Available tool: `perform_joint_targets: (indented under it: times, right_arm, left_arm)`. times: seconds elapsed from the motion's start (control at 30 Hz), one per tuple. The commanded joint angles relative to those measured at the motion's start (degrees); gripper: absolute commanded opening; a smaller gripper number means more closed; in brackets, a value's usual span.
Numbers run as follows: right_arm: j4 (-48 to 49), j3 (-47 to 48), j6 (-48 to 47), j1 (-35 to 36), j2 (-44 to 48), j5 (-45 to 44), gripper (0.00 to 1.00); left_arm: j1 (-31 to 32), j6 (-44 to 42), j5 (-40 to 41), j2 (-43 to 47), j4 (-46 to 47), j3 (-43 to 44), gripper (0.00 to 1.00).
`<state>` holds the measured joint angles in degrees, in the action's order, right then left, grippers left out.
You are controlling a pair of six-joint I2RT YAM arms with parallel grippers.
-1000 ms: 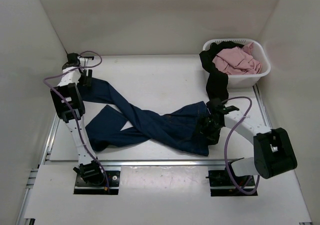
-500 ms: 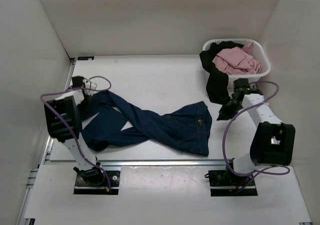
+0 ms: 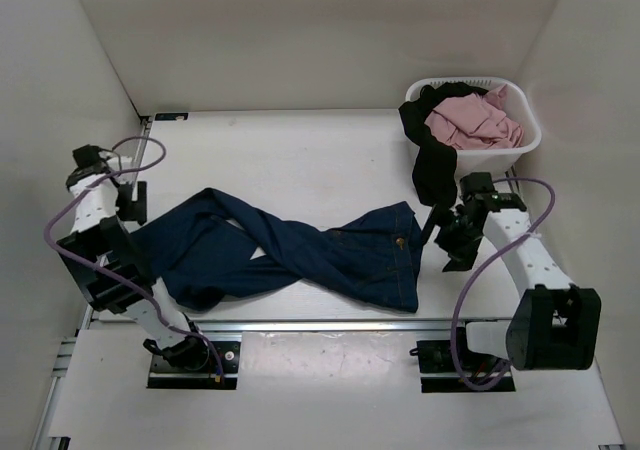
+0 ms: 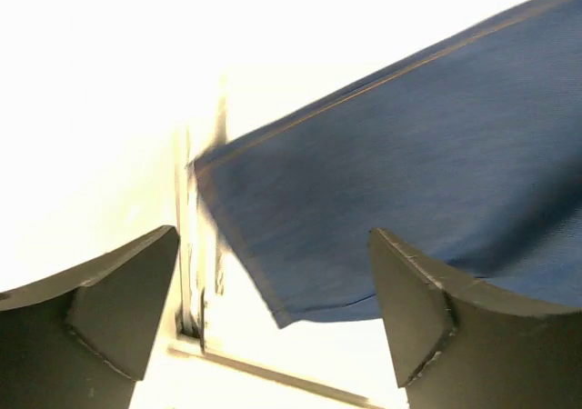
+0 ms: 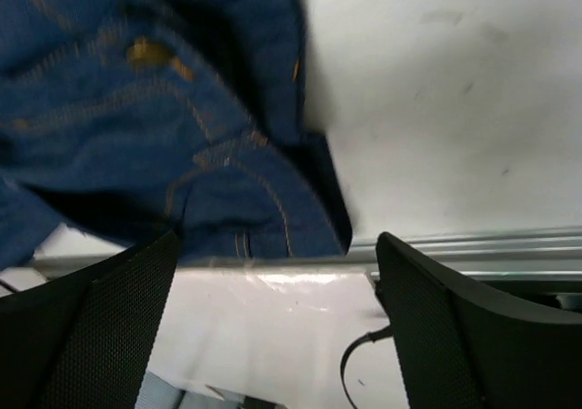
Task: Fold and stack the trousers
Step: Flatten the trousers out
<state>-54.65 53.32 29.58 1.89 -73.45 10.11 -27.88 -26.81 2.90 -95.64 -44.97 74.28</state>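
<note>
The trousers (image 3: 330,255) are dark navy jeans lying across the middle of the table, with the legs twisted over each other. The waist is at the right and the leg ends are at the left. My left gripper (image 3: 132,204) is open and empty at the table's left edge, just above a leg hem (image 4: 364,200). My right gripper (image 3: 447,246) is open and empty, right of the waist. The right wrist view shows the waist with tan stitching (image 5: 182,136) ahead of the open fingers (image 5: 427,309).
A white laundry basket (image 3: 524,150) stands at the back right and holds a pink garment (image 3: 468,122). A black garment (image 3: 434,166) hangs over its front rim onto the table. Metal rails (image 5: 491,250) run along the near and left edges. White walls enclose the table.
My left gripper has moved from the back left to the left edge, and a leg now lies further left. My right gripper left the waist, swung toward the basket, then came back beside the waist.
</note>
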Motion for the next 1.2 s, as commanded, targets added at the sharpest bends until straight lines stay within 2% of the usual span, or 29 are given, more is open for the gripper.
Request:
perform_joint_targets:
  times: [0.0, 0.03, 0.1, 0.27, 0.4, 0.5, 0.6, 0.63, 0.7, 0.73, 0.8, 0.83, 0.87, 0.93, 0.97, 1.07, 1.1, 1.13, 1.17]
  right_arm:
    - [-2.21, -2.77, 7.39, 3.81, 3.66, 1.76, 0.94]
    - [-2.21, -3.48, 8.46, 5.39, 3.67, 1.76, 0.98]
    - [-0.99, -6.10, 11.09, 5.93, 4.46, 0.79, 0.99]
    - [6.56, -10.60, 16.20, 7.95, 2.71, 2.11, 0.99]
    - [10.17, -11.75, 18.22, 10.33, 0.07, -2.09, 0.99]
    - [13.77, -13.23, 19.72, 11.55, -2.66, -2.11, 0.99]
    - [15.89, -14.82, 21.47, 12.35, -5.12, 0.08, 0.92]
    - [17.11, -15.35, 21.48, 13.22, -6.26, 0.09, 0.92]
    - [18.17, -15.35, 22.10, 15.24, -7.67, 1.57, 0.92]
    - [18.18, -15.35, 22.10, 15.86, -8.98, 2.28, 0.92]
    - [17.65, -14.03, 21.49, 17.00, -10.22, 2.28, 0.92]
    - [16.96, -13.51, 21.48, 17.01, -11.35, 2.89, 0.86]
    - [16.95, -13.51, 20.78, 17.01, -11.97, 3.60, 0.72]
    - [17.83, -14.12, 19.20, 16.48, -13.73, 4.22, 0.30]
    - [16.87, -14.12, 18.41, 14.22, -13.74, 4.22, 0.01]
    - [10.99, -5.89, 12.53, 8.15, -12.78, 2.83, 0.00]
    - [8.62, -1.68, 10.69, 3.87, -12.25, 1.42, 0.00]
    - [5.99, 3.23, 6.84, 1.73, -12.24, 0.10, 0.00]
    - [0.74, 13.90, 4.89, -2.20, -12.24, -0.78, 0.00]
  left_arm:
    - [-5.07, 3.69, 2.82, -4.11, -2.76, -2.20, 0.99]
    - [-7.08, 3.17, 3.43, -5.51, -1.10, -2.99, 0.99]
    - [-8.41, 3.16, 3.43, -7.19, 1.19, -3.00, 1.00]
    - [-8.42, 3.69, 3.51, -17.19, 1.82, 1.73, 1.00]
    - [-9.04, 3.08, 1.68, -21.60, 1.82, 2.45, 1.00]
    - [-9.04, 0.62, -1.04, -23.11, 1.82, 1.32, 1.00]
    - [-9.04, -1.41, -5.69, -22.50, 1.82, -1.93, 0.72]
    - [-9.04, -2.36, -6.58, -21.88, 1.82, -2.64, 0.51]
    - [-9.04, -3.60, -7.91, -21.18, 1.82, -4.48, 0.23]
    - [-9.04, -3.60, -7.91, -21.17, 1.82, -5.10, 0.14]
    - [-9.04, -4.12, -8.43, -18.81, 1.82, -6.25, 0.14]
    - [-9.04, -4.13, -8.43, -18.02, 1.82, -6.95, 0.14]
    - [-9.04, -4.13, -8.43, -17.14, 1.82, -6.96, 0.14]
    - [-9.04, -4.13, -7.82, -13.90, 1.82, -5.39, 0.14]
    - [-9.04, -4.13, -7.82, -12.75, 1.82, -4.24, 0.14]
    - [-7.72, -5.35, -5.28, -7.91, 1.29, 2.60, 0.14]
    - [-7.11, -5.88, -4.75, -6.86, 0.77, 4.62, 0.14]
    - [-5.71, -6.67, -4.13, -5.80, 0.76, 6.82, 0.14]
    - [-5.00, -6.68, -3.34, -4.05, 0.15, 11.37, 0.14]
